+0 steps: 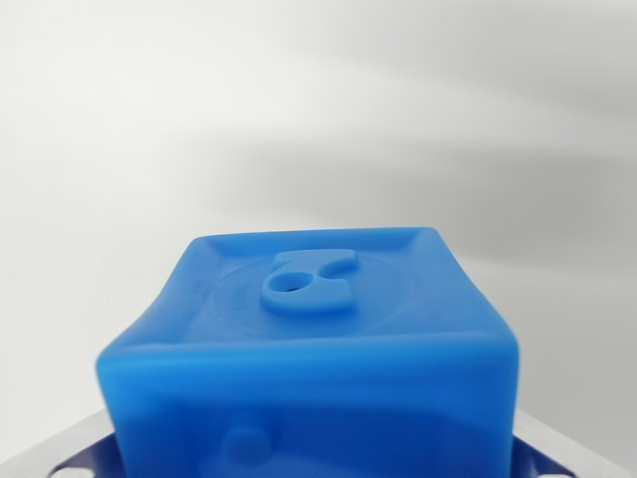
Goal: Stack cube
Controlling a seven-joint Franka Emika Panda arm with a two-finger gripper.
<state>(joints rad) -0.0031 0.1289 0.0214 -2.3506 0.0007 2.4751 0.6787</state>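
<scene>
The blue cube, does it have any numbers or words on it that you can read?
"6": a raised figure on the far face of the blue cube, though it could be a 9 seen from the other side.
A faint ring around it holds tiny marks, too small to read.
The near face has a raised shape too, blurred and cut off by the picture's edge, so it cannot be read.
The white surface behind has no writing.
</scene>
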